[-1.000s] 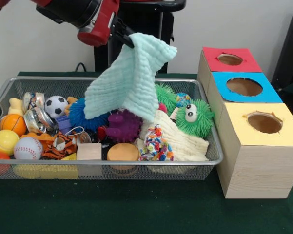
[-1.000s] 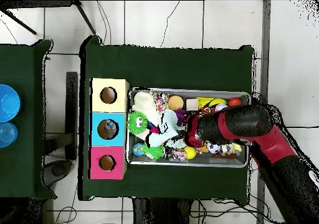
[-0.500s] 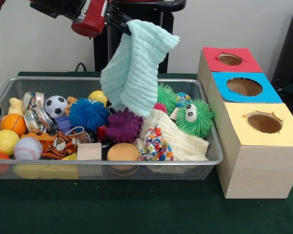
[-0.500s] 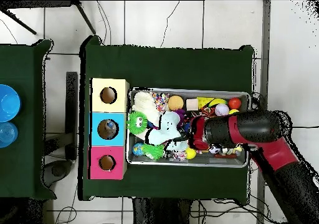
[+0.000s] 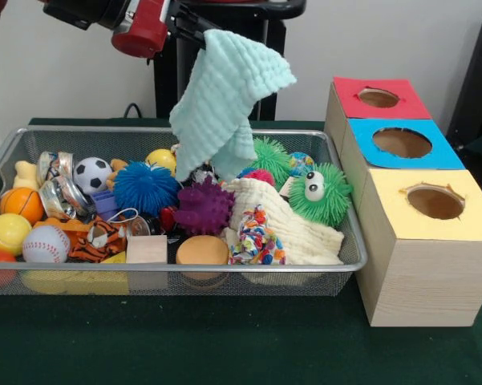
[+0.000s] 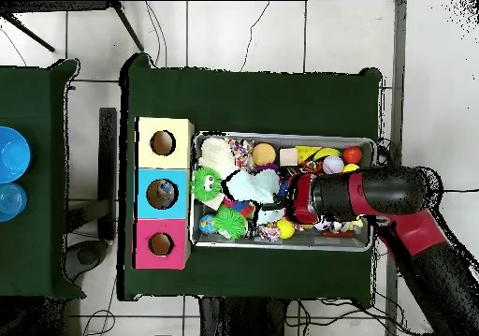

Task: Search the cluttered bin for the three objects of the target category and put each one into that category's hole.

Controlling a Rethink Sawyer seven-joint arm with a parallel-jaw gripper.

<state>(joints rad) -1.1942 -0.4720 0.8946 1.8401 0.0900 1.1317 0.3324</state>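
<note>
So we've got the gripper (image 5: 199, 32) up near the top of the front view, pinched tight on one corner of a mint green washcloth (image 5: 224, 100). The cloth hangs clear above the wire mesh bin (image 5: 349, 233), with its lower end dangling just over the toys in the middle. From overhead the washcloth (image 6: 251, 184) sits over the bin's (image 6: 281, 246) centre, beside the red arm.

2 of the shiny clear packets (image 5: 58, 192) are visible to us, at the front view's left end of the bin, next to a soccer ball (image 5: 91, 173); a 3rd we can't pick out. Also in there: a blue spiky ball (image 5: 144, 188), a purple spiky ball (image 5: 202, 207), a green googly-eyed fuzzy toy (image 5: 319, 195), a cream cloth (image 5: 297, 233), and the confetti bundle (image 5: 255, 237). The 3 hole boxes (image 5: 421, 233) stand just beside the bin.
</note>
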